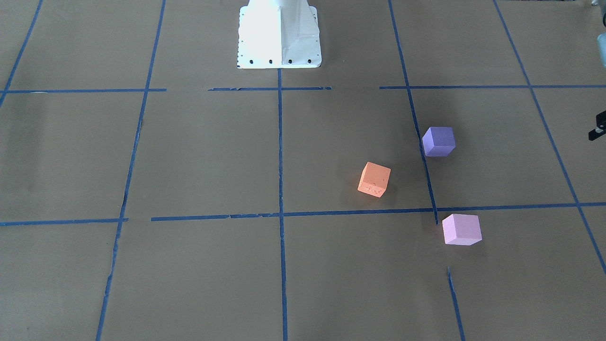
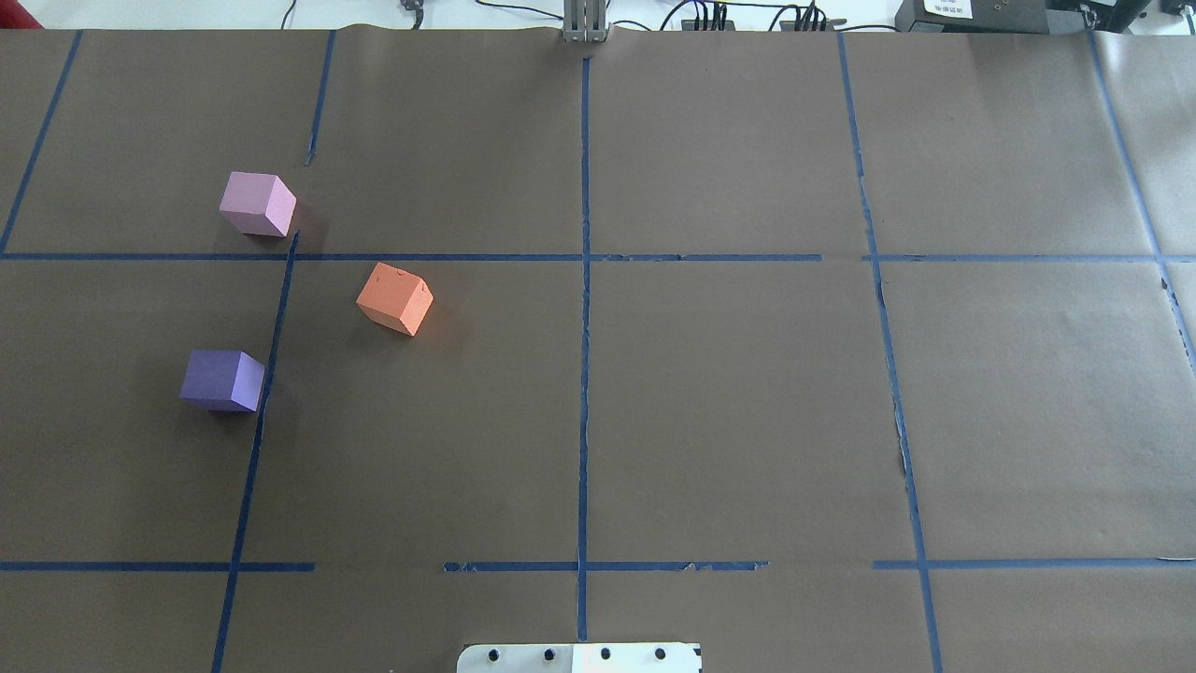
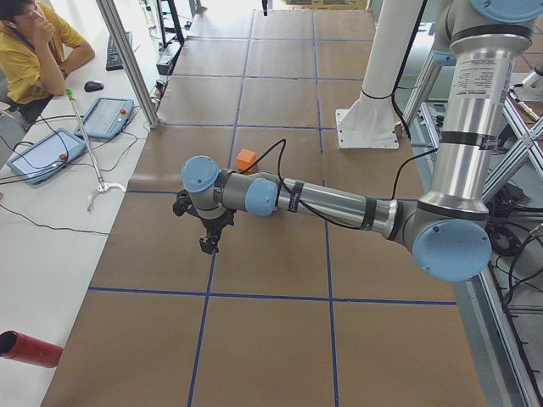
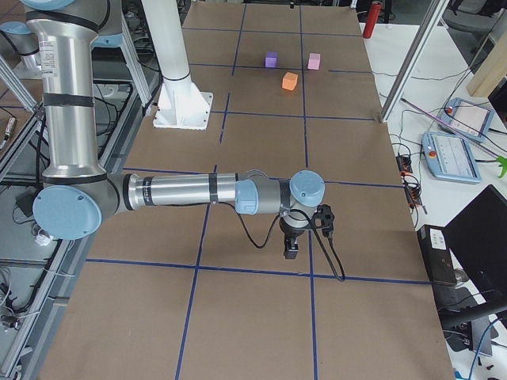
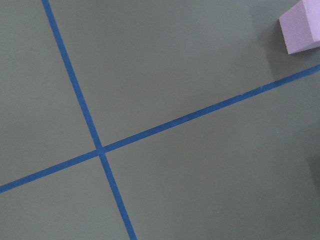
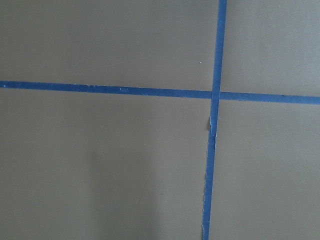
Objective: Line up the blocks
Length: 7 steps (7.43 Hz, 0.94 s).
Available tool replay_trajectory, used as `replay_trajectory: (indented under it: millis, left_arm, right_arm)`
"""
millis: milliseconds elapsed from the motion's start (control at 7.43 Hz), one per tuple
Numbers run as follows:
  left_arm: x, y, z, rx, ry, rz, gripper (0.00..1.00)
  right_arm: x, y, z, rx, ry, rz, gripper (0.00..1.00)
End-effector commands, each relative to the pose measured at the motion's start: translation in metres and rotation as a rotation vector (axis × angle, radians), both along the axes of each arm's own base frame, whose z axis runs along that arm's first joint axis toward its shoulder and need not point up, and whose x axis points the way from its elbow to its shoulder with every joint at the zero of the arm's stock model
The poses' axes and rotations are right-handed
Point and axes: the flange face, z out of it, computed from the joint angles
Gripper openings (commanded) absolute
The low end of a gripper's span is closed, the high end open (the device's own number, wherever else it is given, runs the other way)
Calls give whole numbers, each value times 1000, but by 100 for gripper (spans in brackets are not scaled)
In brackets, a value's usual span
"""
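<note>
Three foam cubes lie apart on the brown paper, on my left side. The orange block (image 1: 374, 180) (image 2: 394, 299) lies nearest the middle. The dark purple block (image 1: 439, 141) (image 2: 222, 380) is nearer my base. The pink-lilac block (image 1: 461, 229) (image 2: 257, 204) is farthest out, and its corner shows in the left wrist view (image 5: 302, 27). My left gripper (image 3: 208, 244) hangs above the table, apart from the blocks. My right gripper (image 4: 291, 247) hangs over the far right end, away from them. Each gripper shows only in a side view, so I cannot tell if it is open or shut.
Blue tape lines form a grid on the paper (image 2: 584, 374). The white robot base (image 1: 279, 38) stands at the table's near edge. An operator (image 3: 34, 42), teach pendants (image 3: 106, 117) and a red cylinder (image 3: 30, 349) are along the table's far side.
</note>
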Motion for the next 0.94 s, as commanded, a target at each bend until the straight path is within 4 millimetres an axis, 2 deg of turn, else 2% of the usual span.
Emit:
replay_trajectory:
  millis: [0,135,269,404,538,673,808]
  left_arm:
    - [87,-7,-63,-22,59,-3,100]
    - [139,-9,-96,1,90,1,100]
    - [202,-10,-138,-50,109,-44,100]
    - [258,-3,-174,-62,107,-46,100]
    - [299,9,-190,2,98,-28,100]
    - [328,8,-199,17,130,-59,100]
    - [355,13,-196,19,153,-79,100]
  right_arm:
    - [0,0,0,-1,0,0,100]
    - [0,0,0,1,0,0,100]
    - [0,0,0,-1,0,0,100]
    - [0,0,0,-1,0,0,100]
    - [0,0,0,1,0,0,100]
    - [0,0,0,-1,0,0,100]
    - [0,0,0,-1,0,0,100]
